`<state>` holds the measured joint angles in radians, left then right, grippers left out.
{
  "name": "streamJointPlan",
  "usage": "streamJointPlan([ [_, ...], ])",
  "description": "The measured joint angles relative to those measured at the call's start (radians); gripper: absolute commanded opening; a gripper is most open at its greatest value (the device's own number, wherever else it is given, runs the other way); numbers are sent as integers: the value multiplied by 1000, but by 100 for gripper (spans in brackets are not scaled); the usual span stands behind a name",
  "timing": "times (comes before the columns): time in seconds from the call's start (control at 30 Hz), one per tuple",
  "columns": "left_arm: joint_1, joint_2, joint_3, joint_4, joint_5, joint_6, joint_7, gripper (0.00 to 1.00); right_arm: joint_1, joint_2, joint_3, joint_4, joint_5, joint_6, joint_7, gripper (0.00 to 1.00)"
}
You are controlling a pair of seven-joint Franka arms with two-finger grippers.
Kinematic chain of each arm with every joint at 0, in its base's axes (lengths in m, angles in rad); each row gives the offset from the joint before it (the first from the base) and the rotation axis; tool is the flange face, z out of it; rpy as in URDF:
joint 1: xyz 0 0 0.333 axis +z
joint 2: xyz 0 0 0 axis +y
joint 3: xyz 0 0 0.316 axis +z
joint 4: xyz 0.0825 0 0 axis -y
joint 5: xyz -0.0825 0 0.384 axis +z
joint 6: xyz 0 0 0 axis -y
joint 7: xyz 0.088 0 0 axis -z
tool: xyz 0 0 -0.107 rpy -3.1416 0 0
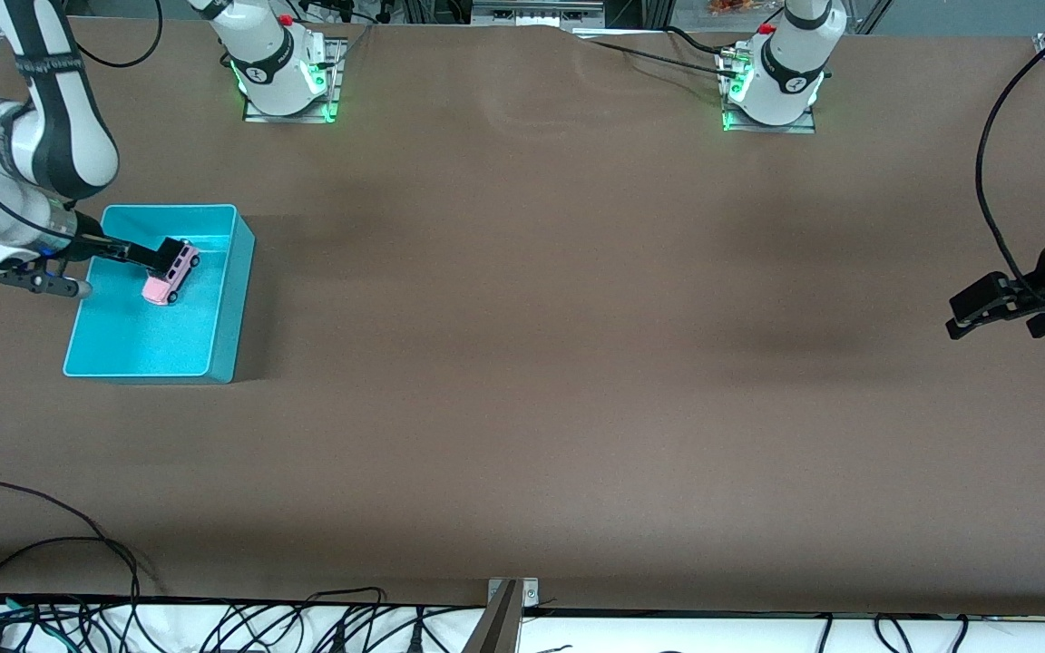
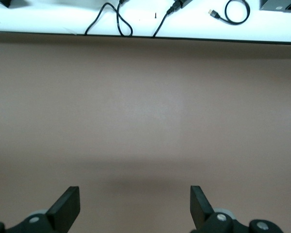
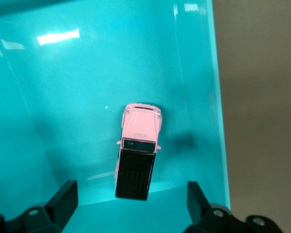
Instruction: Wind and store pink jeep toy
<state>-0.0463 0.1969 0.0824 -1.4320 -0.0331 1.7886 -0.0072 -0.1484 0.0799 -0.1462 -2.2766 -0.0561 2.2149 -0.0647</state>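
The pink jeep toy (image 1: 170,277) (image 3: 137,154), pink with a black roof, is inside the turquoise bin (image 1: 237,299) (image 3: 199,73), in the half farther from the front camera. My right gripper (image 1: 162,258) (image 3: 131,204) hangs over the bin well above the jeep and is open. Its fingers (image 3: 63,199) stand wide above the toy's black roof and do not touch it. My left gripper (image 1: 971,313) (image 2: 136,208) waits open over bare table at the left arm's end, with nothing between its fingers.
The bin stands at the right arm's end of the brown table (image 1: 522,363). Cables (image 1: 78,617) lie along the table's edge nearest the front camera.
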Motion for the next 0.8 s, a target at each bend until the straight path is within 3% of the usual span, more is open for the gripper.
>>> streamJointPlan([
  [0.8,-10,-32,-28,0,0,-43,0,100,55,-35,71,406,30,-513,3,100],
])
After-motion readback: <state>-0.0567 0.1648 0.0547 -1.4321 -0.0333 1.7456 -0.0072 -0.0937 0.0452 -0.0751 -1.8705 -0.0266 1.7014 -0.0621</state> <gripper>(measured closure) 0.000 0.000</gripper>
